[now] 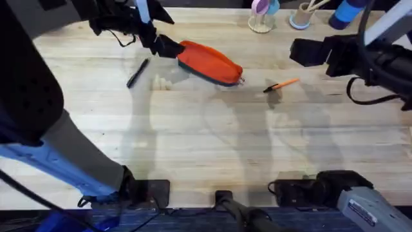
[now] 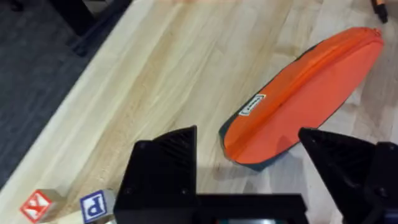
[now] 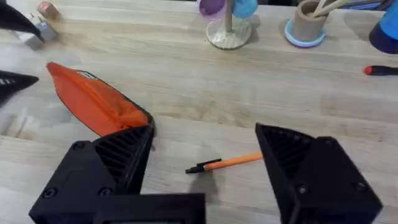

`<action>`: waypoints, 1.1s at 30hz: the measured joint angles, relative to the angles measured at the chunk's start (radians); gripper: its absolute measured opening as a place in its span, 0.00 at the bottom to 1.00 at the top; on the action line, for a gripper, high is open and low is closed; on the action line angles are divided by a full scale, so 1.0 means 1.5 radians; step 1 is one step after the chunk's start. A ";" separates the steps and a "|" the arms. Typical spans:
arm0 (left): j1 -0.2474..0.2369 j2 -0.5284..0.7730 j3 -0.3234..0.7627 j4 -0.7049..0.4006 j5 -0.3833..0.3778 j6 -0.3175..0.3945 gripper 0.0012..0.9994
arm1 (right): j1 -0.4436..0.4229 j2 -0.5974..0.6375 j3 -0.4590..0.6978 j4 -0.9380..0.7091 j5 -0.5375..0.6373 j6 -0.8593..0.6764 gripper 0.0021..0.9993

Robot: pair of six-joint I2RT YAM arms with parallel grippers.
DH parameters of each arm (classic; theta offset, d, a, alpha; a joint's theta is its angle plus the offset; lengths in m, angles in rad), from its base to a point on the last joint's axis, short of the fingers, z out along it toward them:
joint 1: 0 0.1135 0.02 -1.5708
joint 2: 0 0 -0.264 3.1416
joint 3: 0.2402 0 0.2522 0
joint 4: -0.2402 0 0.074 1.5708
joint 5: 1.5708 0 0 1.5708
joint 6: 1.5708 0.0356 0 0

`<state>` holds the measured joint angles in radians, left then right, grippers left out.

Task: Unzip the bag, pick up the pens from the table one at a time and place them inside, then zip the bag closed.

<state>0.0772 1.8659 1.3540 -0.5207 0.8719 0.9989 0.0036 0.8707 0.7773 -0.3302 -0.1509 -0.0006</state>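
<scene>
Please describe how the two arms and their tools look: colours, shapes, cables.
Both arms are black with loose black cables. The left tool and the right tool each have two broad, black, wedge-shaped fingers with ribbed inner faces. Light blue parts show on the left arm.

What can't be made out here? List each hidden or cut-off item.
- Orange pouch, overhead: the left gripper covers one end; zipper state unclear.
- Pouch label, left wrist: print too small.
- Red-handled tool, right wrist: cut by the edge.
- Orange pen, right wrist: one end hidden behind the right gripper.
</scene>
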 joint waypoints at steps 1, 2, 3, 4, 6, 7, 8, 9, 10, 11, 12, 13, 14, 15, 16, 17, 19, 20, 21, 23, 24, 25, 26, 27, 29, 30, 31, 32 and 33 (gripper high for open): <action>0.000 0.005 0.000 -0.002 0.000 0.000 0.99 | 0.000 0.000 0.000 0.000 0.000 0.000 1.00; 0.000 0.010 0.000 -0.003 0.000 0.000 0.99 | 0.000 0.000 0.000 0.000 0.000 0.000 1.00; 0.000 0.014 0.000 -0.003 0.000 0.000 0.99 | 0.000 0.000 0.000 0.000 0.000 0.000 1.00; 0.000 0.018 0.000 -0.003 0.000 0.000 0.99 | 0.000 0.000 0.000 0.000 0.000 0.000 1.00; -0.001 0.026 0.000 -0.003 0.000 0.000 0.99 | 0.000 0.000 0.000 0.000 0.000 0.000 1.00; -0.002 0.031 0.000 -0.002 0.000 0.000 0.99 | 0.000 0.000 0.000 0.000 0.000 0.000 1.00; -0.003 0.035 0.000 -0.002 0.000 0.000 0.99 | 0.000 0.000 0.000 -0.001 0.000 0.000 1.00; -0.004 0.040 0.000 -0.001 0.000 0.000 0.99 | 0.000 0.000 0.000 -0.001 0.000 0.000 1.00; -0.005 0.043 0.000 0.000 0.000 0.000 0.99 | 0.000 0.000 0.000 -0.001 0.000 0.000 1.00; -0.006 0.046 0.000 0.001 0.000 0.000 0.99 | 0.000 0.000 0.000 -0.001 0.000 0.000 1.00; -0.006 0.047 0.000 0.002 0.000 0.000 0.99 | 0.000 0.000 0.000 -0.002 0.000 0.000 1.00; -0.007 0.047 0.000 0.003 0.000 0.000 0.99 | 0.000 0.000 0.000 -0.003 0.000 0.000 1.00; -0.008 0.047 0.000 0.005 0.001 0.000 0.99 | 0.000 0.000 0.000 -0.004 0.000 0.000 1.00; -0.008 0.047 0.000 0.006 0.001 0.000 0.99 | 0.000 0.000 0.000 -0.005 0.000 0.000 1.00; -0.009 0.047 0.001 0.005 0.000 0.000 0.99 | 0.000 0.000 0.000 -0.005 0.000 0.000 1.00; -0.009 0.047 0.001 0.005 0.000 0.000 0.99 | 0.000 0.000 0.000 -0.005 0.000 0.000 1.00; -0.011 0.047 0.001 0.005 0.000 0.000 0.99 | 0.000 0.000 0.000 -0.005 0.000 0.000 1.00; -0.012 0.047 0.001 0.005 0.000 0.000 0.99 | 0.000 0.000 0.000 -0.005 0.000 0.000 1.00; -0.014 0.047 0.001 0.005 0.000 0.000 0.99 | 0.000 0.000 0.000 -0.005 0.000 0.000 1.00; -0.017 0.047 0.001 0.005 0.000 0.000 0.99 | 0.000 0.000 0.000 -0.005 0.000 0.000 1.00; -0.019 0.047 0.001 0.003 0.000 0.000 0.99 | 0.000 0.000 0.000 -0.005 0.000 0.000 1.00; -0.022 0.047 0.001 0.000 0.000 0.000 0.99 | 0.000 0.000 0.000 -0.005 0.000 0.000 1.00; -0.025 0.047 0.001 -0.003 0.000 0.000 0.99 | 0.000 0.000 0.000 -0.005 0.000 0.000 1.00; -0.027 0.047 0.001 -0.005 -0.001 0.000 0.99 | 0.000 0.000 0.000 -0.005 0.000 0.000 1.00; -0.032 0.047 0.001 -0.010 -0.005 0.000 0.99 | 0.000 0.000 0.000 -0.005 0.000 0.000 1.00; -0.034 0.047 0.001 -0.010 -0.007 0.000 0.99 | 0.000 0.000 0.000 -0.005 0.000 0.000 1.00; -0.036 0.047 0.001 -0.010 -0.009 -0.001 0.97 | 0.000 0.000 0.000 -0.005 0.000 0.000 1.00; -0.038 0.047 0.001 -0.010 -0.012 0.000 0.92 | 0.000 0.000 0.000 -0.005 0.000 0.000 1.00; -0.038 0.047 0.001 -0.010 -0.015 0.000 0.88 | 0.000 0.000 0.000 -0.005 0.000 0.000 1.00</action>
<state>0.0200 1.9365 1.3548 -0.5362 0.8500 0.9986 0.0036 0.8707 0.7773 -0.3378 -0.1508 -0.0006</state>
